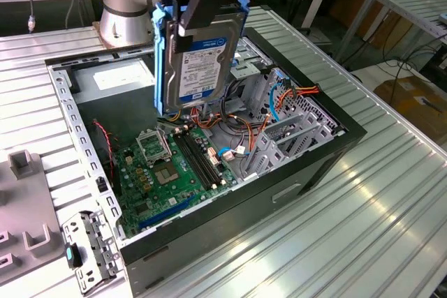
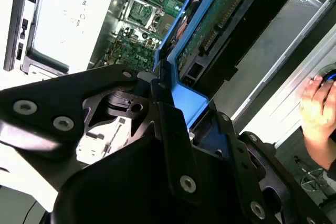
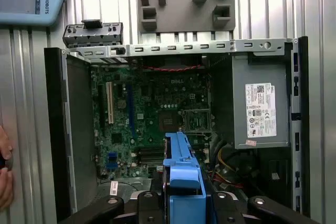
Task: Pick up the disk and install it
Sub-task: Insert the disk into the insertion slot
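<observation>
The disk [image 1: 199, 68] hangs upright above the open computer case [image 1: 314, 165], its white and blue label facing the exterior view. Blue plastic rails [image 1: 159, 61] run along its sides. My gripper [image 1: 183, 15] is shut on the disk's top end, its black fingers clamping both faces. In the second wrist view the disk [image 2: 220, 14] shows its green circuit-board side, with the gripper [image 2: 176, 114] closed around its blue rail end. The first wrist view shows the disk's blue rail [image 3: 181, 171] pointing down into the case, with the gripper [image 3: 181, 200] on it.
Inside the case lie a green motherboard [image 1: 174, 165], loose coloured cables [image 1: 293, 95] and a grey metal drive bay [image 1: 286, 130]. A grey box with a white sticker [image 3: 260, 114] fills one corner. A small grey cage with a black handle [image 1: 87, 246] rests outside. A person's hand [image 2: 317, 108] is near the case.
</observation>
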Robot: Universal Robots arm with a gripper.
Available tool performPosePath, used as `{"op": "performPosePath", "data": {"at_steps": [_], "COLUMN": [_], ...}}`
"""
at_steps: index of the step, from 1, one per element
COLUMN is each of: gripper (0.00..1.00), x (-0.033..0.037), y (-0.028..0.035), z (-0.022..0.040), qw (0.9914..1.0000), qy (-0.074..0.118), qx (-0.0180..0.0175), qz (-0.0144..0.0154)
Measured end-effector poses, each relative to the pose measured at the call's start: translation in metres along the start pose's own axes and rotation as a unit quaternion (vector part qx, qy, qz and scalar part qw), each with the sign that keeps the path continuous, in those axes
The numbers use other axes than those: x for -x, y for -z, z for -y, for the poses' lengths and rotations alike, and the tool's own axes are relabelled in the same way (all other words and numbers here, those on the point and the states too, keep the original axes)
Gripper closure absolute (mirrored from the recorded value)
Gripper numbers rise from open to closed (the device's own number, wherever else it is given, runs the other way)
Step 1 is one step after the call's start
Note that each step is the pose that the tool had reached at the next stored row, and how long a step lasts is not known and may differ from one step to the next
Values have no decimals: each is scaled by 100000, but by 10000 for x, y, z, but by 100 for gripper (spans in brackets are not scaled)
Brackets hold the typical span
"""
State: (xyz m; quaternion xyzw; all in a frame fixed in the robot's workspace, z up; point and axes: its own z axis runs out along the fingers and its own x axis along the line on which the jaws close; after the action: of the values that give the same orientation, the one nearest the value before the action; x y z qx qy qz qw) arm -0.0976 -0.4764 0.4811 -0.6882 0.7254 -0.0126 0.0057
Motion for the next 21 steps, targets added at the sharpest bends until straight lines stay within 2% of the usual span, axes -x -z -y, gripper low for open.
{"op": "performPosePath", "data": {"at_steps": [2, 9, 11, 21], "gripper": [63, 63, 63, 63], "x": [1, 2, 4, 5], "y": [-1, -1, -2, -2], "z": [28, 43, 69, 92], "qw": [100000, 100000, 100000, 100000], "qy": [-3, -2, -2, -1], "qx": [14, 13, 15, 16], "qz": [-4, -3, -6, -4]}}
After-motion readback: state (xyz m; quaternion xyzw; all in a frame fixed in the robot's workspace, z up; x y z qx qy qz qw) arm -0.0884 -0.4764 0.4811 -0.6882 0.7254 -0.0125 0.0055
